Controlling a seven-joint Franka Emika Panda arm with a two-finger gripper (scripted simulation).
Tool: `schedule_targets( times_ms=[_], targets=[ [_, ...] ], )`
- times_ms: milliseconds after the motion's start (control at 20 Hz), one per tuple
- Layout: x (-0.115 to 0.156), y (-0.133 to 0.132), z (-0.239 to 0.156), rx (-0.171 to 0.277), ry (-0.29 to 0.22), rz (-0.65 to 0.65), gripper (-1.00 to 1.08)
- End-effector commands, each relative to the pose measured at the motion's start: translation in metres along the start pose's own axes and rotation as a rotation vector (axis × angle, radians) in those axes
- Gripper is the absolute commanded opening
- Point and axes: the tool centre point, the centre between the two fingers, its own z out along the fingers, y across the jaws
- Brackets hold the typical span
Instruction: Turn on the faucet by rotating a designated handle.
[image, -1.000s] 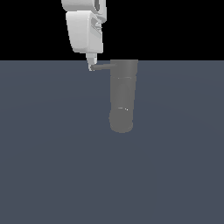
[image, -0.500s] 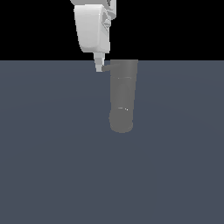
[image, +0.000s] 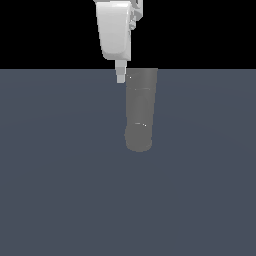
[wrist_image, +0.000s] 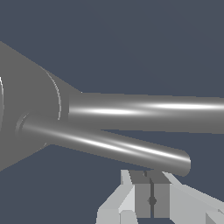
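Plain dark slate-blue surface (image: 60, 190).
Bearing only the matte-grey faucet (image: 140, 112), rounded end toward the viewer.

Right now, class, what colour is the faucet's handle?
Plain grey, glossy; the handle shows best in the wrist view.

Faucet: the faucet (wrist_image: 26, 113) fills one side as a thick matte-grey body with a curved seam line; a long cylinder runs from it across the frame
Handle: the handle (wrist_image: 109, 146), a slimmer bar, ends just beside the gripper
Gripper: the gripper (wrist_image: 151, 197); pads pressed together, nothing between them
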Motion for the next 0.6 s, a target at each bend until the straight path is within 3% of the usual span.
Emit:
schedule_targets(
  times_ms=[0,550],
  targets=[
    [0.031,-0.001,0.0,-0.001,0.001,0.03,-1.0],
    [0.101,0.0,-0.001,-0.003,0.001,0.041,-1.0]
  ],
)
